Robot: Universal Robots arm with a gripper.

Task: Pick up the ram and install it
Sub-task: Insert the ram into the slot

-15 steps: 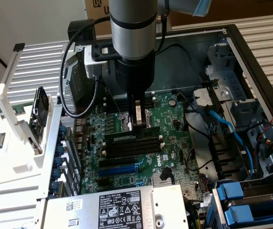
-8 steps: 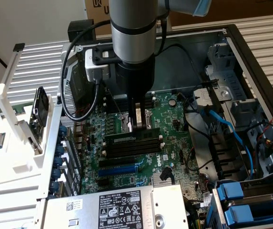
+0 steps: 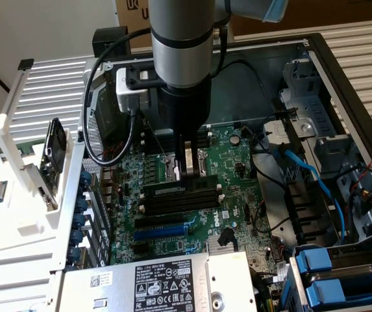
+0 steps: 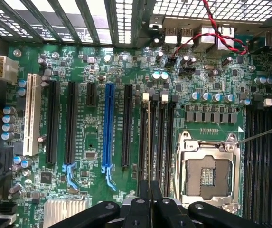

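Rack: white tray (image 3: 17, 227) at the exterior view's left, outside the case.
Motherboard: green board (image 3: 237, 188) lying flat in the open case (image 3: 341, 84).
Ram: ram (image 3: 173, 187) on edge at the near memory slots. Its long axis runs left to right across the exterior view, parallel to the slots.
Gripper: gripper (image 3: 187, 170) pinched narrow on the ram's middle from above.

Print near the motherboard (image 3: 237, 169)
Behind the motherboard, a cardboard box (image 3: 130, 13) shows big dark letters starting "U"; before it, the power supply's black label (image 3: 166, 286) carries white print too fine to read.
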